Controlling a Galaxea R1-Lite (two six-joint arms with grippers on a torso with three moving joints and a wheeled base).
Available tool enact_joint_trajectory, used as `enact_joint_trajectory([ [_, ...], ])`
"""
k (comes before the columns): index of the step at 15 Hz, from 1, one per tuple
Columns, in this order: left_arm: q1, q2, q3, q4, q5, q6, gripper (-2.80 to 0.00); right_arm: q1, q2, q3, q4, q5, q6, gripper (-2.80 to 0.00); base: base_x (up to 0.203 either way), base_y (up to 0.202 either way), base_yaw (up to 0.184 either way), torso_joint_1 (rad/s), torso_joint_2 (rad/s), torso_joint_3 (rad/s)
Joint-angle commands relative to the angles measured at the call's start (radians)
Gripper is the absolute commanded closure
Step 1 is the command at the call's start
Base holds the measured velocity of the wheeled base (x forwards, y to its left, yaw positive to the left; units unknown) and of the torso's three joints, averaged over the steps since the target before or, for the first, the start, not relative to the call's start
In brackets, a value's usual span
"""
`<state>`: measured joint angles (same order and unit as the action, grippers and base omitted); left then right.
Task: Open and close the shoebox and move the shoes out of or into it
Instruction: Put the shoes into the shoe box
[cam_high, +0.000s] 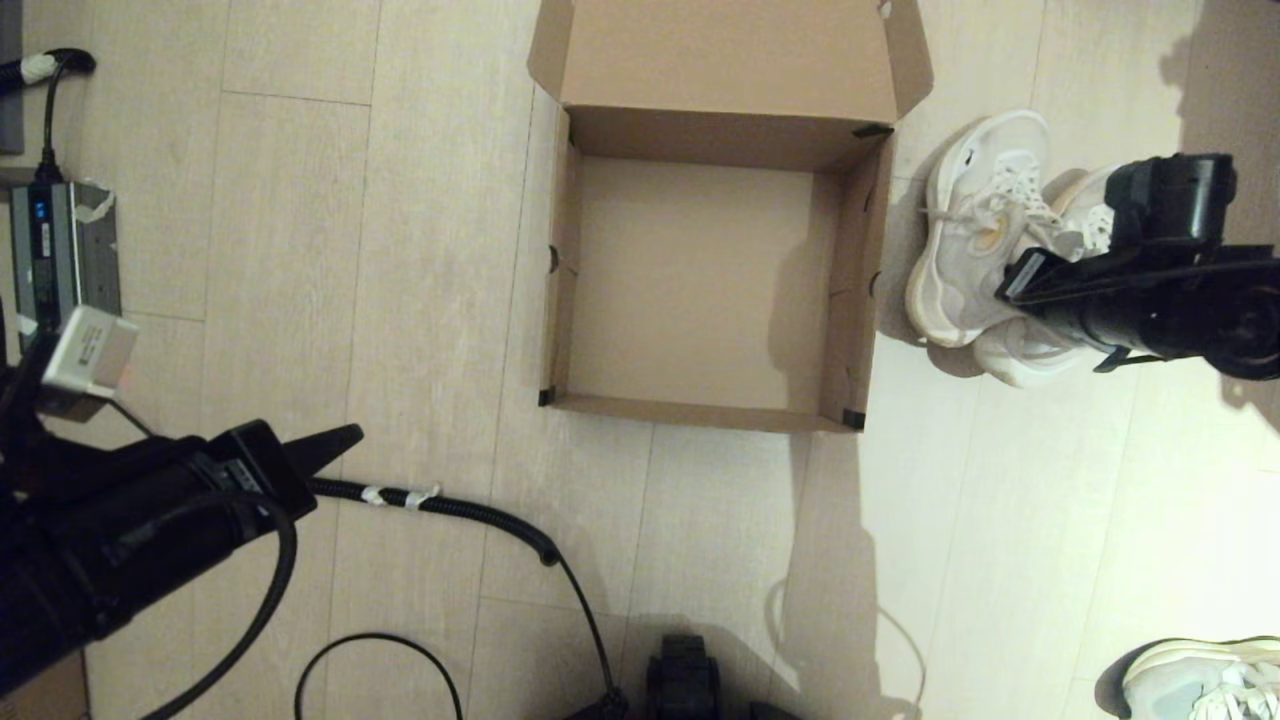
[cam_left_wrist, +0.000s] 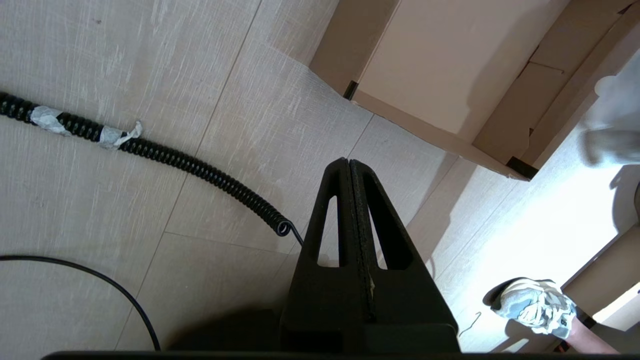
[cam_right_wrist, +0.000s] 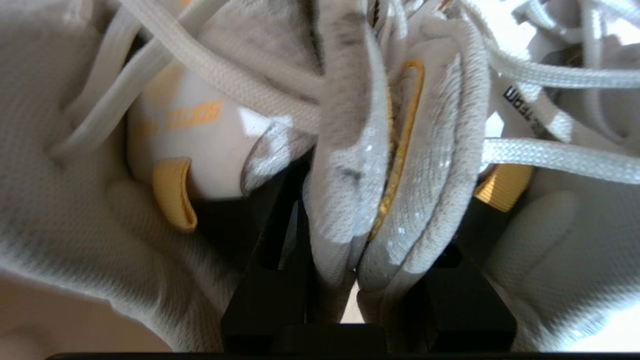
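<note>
The shoebox (cam_high: 690, 410) stands open and empty in the middle of the floor, its flap lid (cam_high: 730, 55) folded back on the far side; its near corner shows in the left wrist view (cam_left_wrist: 440, 60). The pair of white shoes (cam_high: 975, 230) is side by side just right of the box. My right gripper (cam_high: 1075, 235) is lifting them. In the right wrist view it (cam_right_wrist: 377, 210) is shut on the two inner collars of the shoes (cam_right_wrist: 350, 150), one black finger (cam_right_wrist: 270, 260) inside each shoe. My left gripper (cam_high: 345, 438) (cam_left_wrist: 348, 162) is shut and empty at the near left.
A black coiled cable (cam_high: 450, 505) lies on the floor between the left arm and the box. A grey device (cam_high: 60, 250) sits at the far left. A single bluish-grey sneaker (cam_high: 1200, 680) (cam_left_wrist: 537, 305) lies at the near right corner.
</note>
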<state>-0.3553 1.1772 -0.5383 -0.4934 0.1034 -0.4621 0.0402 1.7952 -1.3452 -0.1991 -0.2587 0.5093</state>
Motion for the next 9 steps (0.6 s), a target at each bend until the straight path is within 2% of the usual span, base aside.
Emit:
enact_joint_trajectory([
  [1, -0.001, 0.001, 0.001, -0.004, 0.001, -0.003, 0.00, 0.003, -0.152, -0.016, 0.076, 0.001, -0.003, 0.00, 0.000, 0.000, 0.000, 0.000, 0.00, 0.000],
  [3, 0.001, -0.004, 0.004, -0.004, 0.001, -0.003, 0.00, 0.028, -0.263, -0.028, 0.170, 0.017, -0.006, 0.00, 0.000, 0.000, 0.000, 0.000, 0.00, 0.000],
  [6, 0.004, -0.013, 0.029, -0.004, 0.001, -0.004, 0.00, 0.128, -0.405, -0.029, 0.269, 0.029, 0.000, 0.00, 0.000, 0.000, 0.000, 0.000, 0.00, 0.000],
  [9, 0.016, 0.003, 0.034, -0.005, -0.001, -0.006, 0.00, 0.299, -0.486, -0.029, 0.347, 0.025, 0.011, 0.00, 0.000, 0.000, 0.000, 0.000, 0.00, 0.000],
])
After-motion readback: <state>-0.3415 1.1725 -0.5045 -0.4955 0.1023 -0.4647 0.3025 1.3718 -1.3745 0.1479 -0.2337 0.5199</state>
